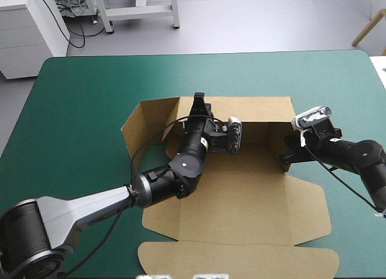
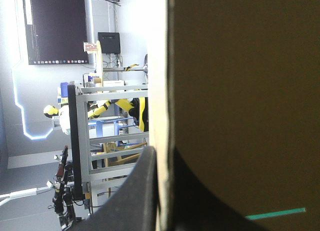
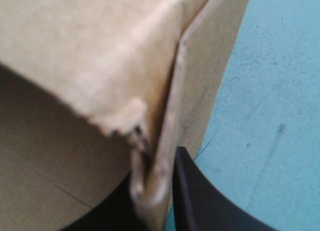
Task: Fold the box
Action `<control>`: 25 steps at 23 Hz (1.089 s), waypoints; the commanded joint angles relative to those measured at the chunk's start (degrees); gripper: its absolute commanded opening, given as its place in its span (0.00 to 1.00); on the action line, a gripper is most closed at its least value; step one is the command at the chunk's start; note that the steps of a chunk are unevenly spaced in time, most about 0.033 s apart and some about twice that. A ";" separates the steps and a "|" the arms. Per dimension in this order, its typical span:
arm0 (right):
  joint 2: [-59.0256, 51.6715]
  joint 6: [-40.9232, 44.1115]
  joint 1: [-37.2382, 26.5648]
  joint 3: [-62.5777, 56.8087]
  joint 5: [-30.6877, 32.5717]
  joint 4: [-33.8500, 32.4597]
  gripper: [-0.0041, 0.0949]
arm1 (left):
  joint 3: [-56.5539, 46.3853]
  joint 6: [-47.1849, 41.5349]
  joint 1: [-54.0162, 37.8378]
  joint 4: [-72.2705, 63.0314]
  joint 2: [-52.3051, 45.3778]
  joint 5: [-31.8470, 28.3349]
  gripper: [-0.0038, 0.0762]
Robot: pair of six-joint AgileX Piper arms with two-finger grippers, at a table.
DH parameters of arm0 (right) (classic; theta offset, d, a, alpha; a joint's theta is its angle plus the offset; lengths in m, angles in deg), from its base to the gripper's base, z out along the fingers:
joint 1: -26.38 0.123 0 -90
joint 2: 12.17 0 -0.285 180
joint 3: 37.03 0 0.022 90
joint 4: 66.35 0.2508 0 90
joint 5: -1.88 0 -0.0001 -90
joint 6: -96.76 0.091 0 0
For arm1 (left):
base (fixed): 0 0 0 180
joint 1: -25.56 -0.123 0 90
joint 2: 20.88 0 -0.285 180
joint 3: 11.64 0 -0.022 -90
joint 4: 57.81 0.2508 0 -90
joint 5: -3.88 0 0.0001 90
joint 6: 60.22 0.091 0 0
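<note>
At table centre, box: the brown box (image 1: 241, 194) lies open on the teal-green table (image 1: 78, 98), with some walls up and the rest flat.
Left flap: at 10 o'clock from the box's middle, the left flap (image 1: 137, 129) stands tilted outward.
Inside the tray: the left arm lies across the floor panel from 8 o'clock and covers part of it.
Left gripper: at 11 o'clock, the left gripper (image 1: 199, 101) is all but closed over the top edge of the far wall (image 1: 259, 109), one black finger on each face of the board.
Right gripper: at 2 o'clock, the right gripper (image 1: 284, 161) pinches the raised, doubled board at the tray's right side, its fingers nearly together, with bare cover just outside.
Right flap: at 4 o'clock, the right flap (image 1: 307, 209) lies flat.
Lid: at 6 o'clock, the lid (image 1: 241, 258) lies flat, reaching the table's near edge.
</note>
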 commanded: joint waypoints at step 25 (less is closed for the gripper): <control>-1.37 10.36 0.21 3.08 0.28 -2.46 0.04 | 0.87 -9.39 0.24 8.92 -1.86 2.83 0.78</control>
